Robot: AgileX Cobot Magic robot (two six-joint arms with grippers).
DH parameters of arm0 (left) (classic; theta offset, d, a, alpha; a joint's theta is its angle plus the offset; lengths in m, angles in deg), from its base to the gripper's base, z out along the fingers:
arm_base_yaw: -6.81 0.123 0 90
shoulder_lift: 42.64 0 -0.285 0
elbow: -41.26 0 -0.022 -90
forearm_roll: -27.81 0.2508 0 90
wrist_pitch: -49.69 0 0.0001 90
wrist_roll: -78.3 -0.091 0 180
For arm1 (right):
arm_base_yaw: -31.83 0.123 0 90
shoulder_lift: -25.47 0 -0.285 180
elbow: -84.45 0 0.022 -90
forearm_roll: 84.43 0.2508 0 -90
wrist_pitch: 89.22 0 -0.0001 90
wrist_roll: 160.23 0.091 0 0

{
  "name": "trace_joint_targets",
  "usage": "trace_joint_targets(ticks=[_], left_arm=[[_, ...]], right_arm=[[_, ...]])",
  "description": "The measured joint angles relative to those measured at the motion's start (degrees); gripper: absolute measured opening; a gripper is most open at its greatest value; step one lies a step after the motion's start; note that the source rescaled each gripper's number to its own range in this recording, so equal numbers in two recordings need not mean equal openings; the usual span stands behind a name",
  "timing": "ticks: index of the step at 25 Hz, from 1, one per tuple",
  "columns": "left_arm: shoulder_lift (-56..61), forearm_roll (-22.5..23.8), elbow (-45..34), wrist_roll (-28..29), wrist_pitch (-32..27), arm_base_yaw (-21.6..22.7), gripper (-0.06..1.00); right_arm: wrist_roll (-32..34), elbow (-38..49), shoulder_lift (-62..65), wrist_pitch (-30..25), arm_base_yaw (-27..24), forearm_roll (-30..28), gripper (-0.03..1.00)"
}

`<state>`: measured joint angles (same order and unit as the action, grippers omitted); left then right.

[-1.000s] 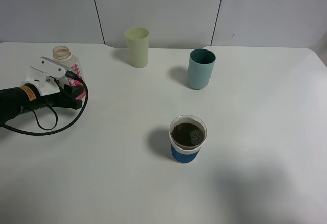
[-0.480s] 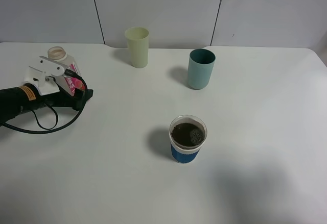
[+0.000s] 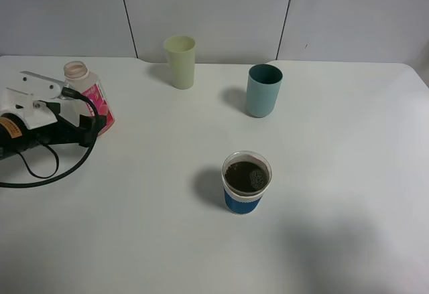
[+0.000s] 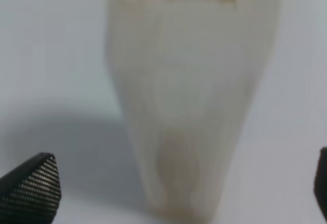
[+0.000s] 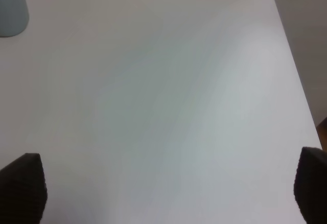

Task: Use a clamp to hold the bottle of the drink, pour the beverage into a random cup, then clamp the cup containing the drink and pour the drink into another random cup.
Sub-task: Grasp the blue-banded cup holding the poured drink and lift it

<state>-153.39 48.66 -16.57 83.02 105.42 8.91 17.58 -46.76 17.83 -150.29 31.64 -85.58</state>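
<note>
The drink bottle point(image 3: 90, 97), clear with a pink label and no cap, stands upright at the far left of the table. It fills the left wrist view point(image 4: 189, 96), blurred. My left gripper point(image 3: 90, 125) is open just in front of the bottle and apart from it, with its fingertips point(image 4: 31, 187) spread wide. A blue cup with a white band point(image 3: 246, 182) holds dark drink at the table's middle. A pale yellow cup point(image 3: 179, 61) and a teal cup point(image 3: 263, 90) stand at the back. My right gripper point(image 5: 163, 193) is open over bare table and does not show in the exterior view.
The white table point(image 3: 335, 173) ends at a grey wall at the back. A black cable point(image 3: 47, 173) hangs in a loop from the left arm. The teal cup's base shows in a corner of the right wrist view point(image 5: 9, 9).
My left gripper let go of the bottle and drew back to the left. The bottle stands on its own, upright.
</note>
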Motion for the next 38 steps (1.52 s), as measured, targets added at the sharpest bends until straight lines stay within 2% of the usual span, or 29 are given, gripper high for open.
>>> trace_joint_targets(ticks=[5,9,13,14,15,17,25,38], left_arm=[[10.17,-5.81,-7.94,-0.68,-0.18,0.00,1.00],[16.66,-8.12,-9.85,-0.31,-1.68,-0.28,1.00],[25.75,-14.85,-10.10,-0.61,-7.16,-2.72,1.00],[30.88,-18.90,-10.16,-2.11,-10.07,-4.15,1.00],[33.34,-20.86,-10.16,-2.94,-12.08,-4.43,1.00],[37.53,-22.48,-9.94,-4.36,-15.53,-4.72,1.00],[49.66,-22.37,-1.27,-6.21,-36.06,-4.90,1.00],[64.93,-21.98,16.84,-9.37,-64.20,-4.90,1.00]], right_arm=[[0.00,0.00,0.00,0.00,0.00,0.00,0.90],[0.00,0.00,0.00,0.00,0.00,0.00,0.90],[0.00,0.00,0.00,0.00,0.00,0.00,0.90],[0.00,0.00,0.00,0.00,0.00,0.00,0.90],[0.00,0.00,0.00,0.00,0.00,0.00,0.90],[0.00,0.00,0.00,0.00,0.00,0.00,0.90],[0.00,0.00,0.00,0.00,0.00,0.00,0.90],[0.00,0.00,0.00,0.00,0.00,0.00,0.90]])
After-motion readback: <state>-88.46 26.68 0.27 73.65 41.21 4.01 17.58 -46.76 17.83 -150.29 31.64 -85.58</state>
